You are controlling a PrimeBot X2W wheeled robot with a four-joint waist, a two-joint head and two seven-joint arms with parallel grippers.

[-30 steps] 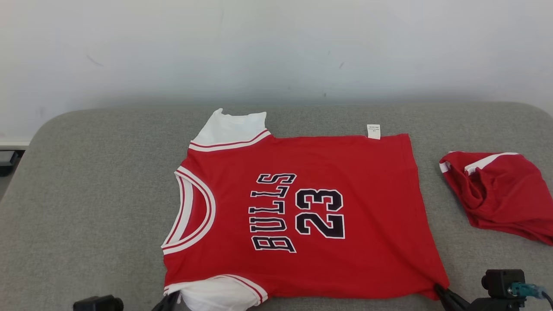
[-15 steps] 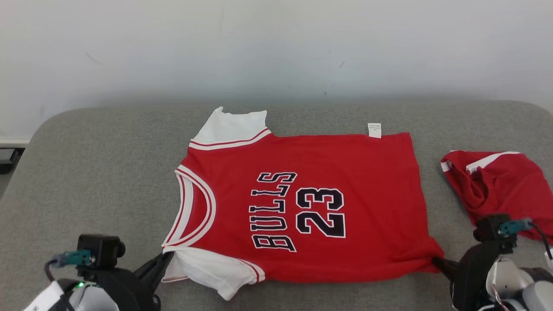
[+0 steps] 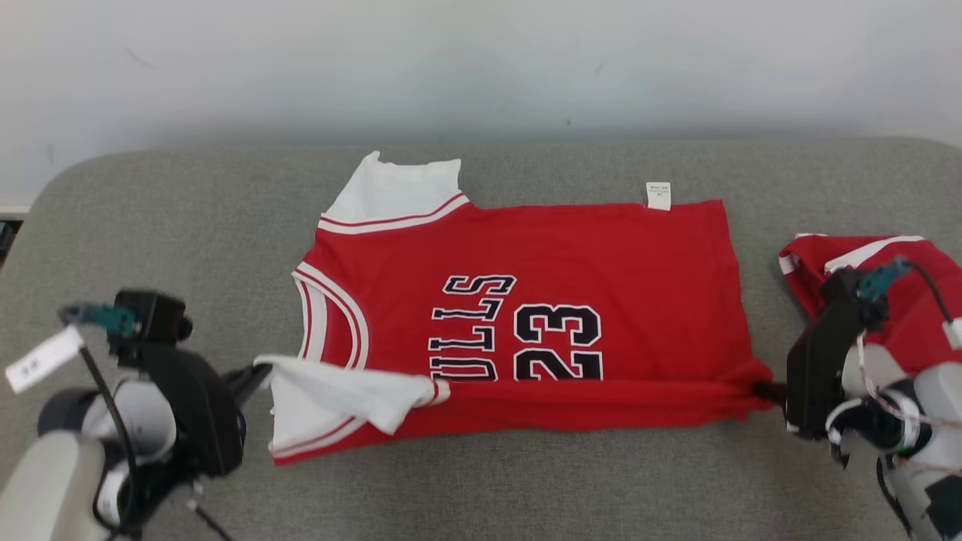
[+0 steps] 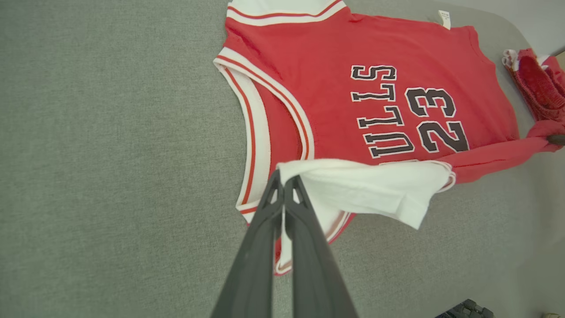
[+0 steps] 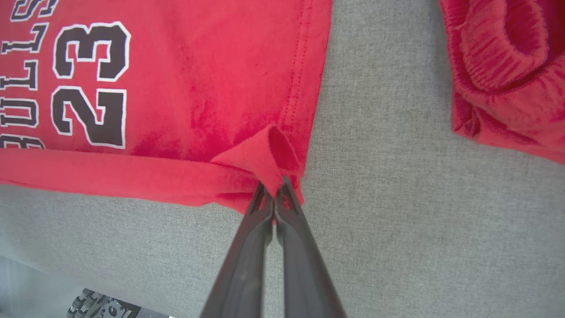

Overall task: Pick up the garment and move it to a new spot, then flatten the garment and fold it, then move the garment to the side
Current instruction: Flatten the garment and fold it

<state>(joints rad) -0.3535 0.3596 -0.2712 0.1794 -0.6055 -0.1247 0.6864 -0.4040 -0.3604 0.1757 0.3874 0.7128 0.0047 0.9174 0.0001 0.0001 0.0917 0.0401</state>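
The left claw (image 3: 259,370) is pinched tight on the corner of the near white sleeve (image 3: 331,391) of the red short-sleeved cloth jersey (image 3: 601,270) with black "BULLS 23" lettering. The right claw (image 3: 763,388) is clamped just as narrowly on the jersey's near hem corner, which bunches into a small peak at its fingertips. The jersey lies between the two claws and stretches away beyond them on the grey fabric surface (image 3: 526,481). Its near edge is raised in a taut fold from one claw to the other and covers the lowest letter. The long axis runs claw to claw, with the neckline at the left claw's end and the hem at the right claw's. A white label (image 3: 658,195) sits on the far edge. Just outside the right claw lies a crumpled red cloth garment with white trim (image 5: 507,66), apart from the jersey.
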